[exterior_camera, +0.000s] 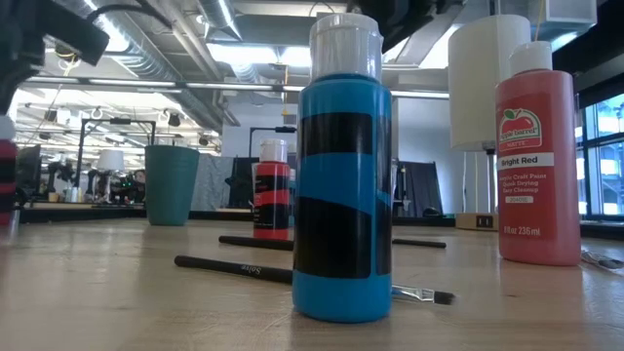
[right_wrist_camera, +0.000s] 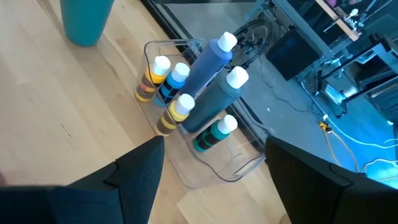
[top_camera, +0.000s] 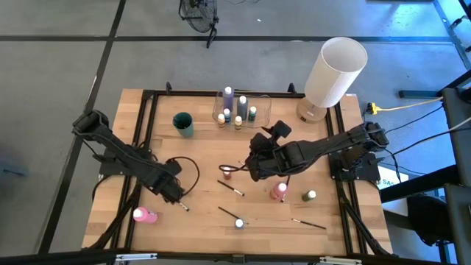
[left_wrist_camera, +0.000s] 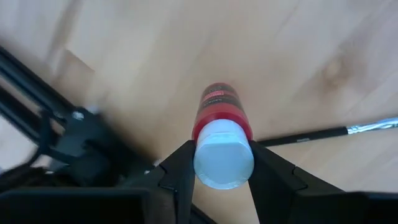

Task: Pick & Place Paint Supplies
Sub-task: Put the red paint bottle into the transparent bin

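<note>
Wooden tabletop fills the middle of the high view, ringed by a black frame (top_camera: 151,94), with grey floor beyond the top and side edges.

At the left of that frame the left gripper (top_camera: 174,193) sits low over the table. In its wrist view the 2 fingers flank the white cap of a red bottle (left_wrist_camera: 221,127), narrowed almost to the cap, though firm contact cannot be confirmed. The hold looks high, on the cap rather than the body, so a lift could likely tip the bottle or let it slide free. A paintbrush (left_wrist_camera: 329,131) lies just beside the bottle and could be dragged along. At lower left a pink bottle (top_camera: 144,215) stands upright near the frame rail, where there is little room for fingers.

In the centre, a teal cup (top_camera: 182,123) and a clear container (top_camera: 241,110) holding upright bottles stand at the upper middle. Any bottle lowered into it could knock those already inside. 3 more brushes (top_camera: 231,189) are scattered below, near a blue bottle (top_camera: 239,223).

Right of centre, the right gripper (top_camera: 254,163) hovers with fingers wide apart and nothing between them, facing the container. Another pink bottle (top_camera: 279,192) and a green bottle (top_camera: 309,196) stand close beneath that arm, so a sweep could topple them. A tall white cylinder (top_camera: 335,70) crowds the upper right corner. The freest ground is the bare wood along the lower middle.
</note>
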Controlling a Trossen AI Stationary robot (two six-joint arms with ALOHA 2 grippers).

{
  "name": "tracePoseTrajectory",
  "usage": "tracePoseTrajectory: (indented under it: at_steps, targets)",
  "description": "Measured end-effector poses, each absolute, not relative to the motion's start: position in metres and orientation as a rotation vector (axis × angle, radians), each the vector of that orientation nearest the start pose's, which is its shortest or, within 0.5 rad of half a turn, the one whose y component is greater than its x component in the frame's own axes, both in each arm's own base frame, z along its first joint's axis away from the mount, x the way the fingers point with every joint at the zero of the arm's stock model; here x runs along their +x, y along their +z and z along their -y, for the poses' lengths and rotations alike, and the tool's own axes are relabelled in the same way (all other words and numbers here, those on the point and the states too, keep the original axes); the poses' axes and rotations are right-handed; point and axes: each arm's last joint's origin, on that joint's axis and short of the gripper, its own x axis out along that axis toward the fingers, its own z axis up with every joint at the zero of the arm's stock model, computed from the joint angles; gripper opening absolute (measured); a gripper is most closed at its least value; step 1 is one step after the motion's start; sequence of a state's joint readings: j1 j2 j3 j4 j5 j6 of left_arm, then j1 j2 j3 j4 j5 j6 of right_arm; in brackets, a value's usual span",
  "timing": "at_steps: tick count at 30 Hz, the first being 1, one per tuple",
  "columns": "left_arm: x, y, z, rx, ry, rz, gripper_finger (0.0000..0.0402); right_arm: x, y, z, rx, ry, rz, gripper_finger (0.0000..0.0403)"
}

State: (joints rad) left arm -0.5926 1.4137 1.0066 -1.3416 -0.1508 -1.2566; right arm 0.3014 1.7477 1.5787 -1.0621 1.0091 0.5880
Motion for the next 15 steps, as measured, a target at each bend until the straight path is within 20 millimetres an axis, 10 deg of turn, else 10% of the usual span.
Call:
tracePoseTrajectory:
  at_steps: [10, 15]
  targets:
    - [0.185, 0.276, 0.103, -0.208, 0.725, -1.415, 0.0121, 0.345, 0.306, -0.076, -0.302, -0.820, -0.743, 0.0283]
    - [0.194, 0.301, 0.096, -0.187, 0.638, -1.391, 0.0119, 0.350, 0.302, -0.080, -0.398, -0.502, -0.921, 0.0283]
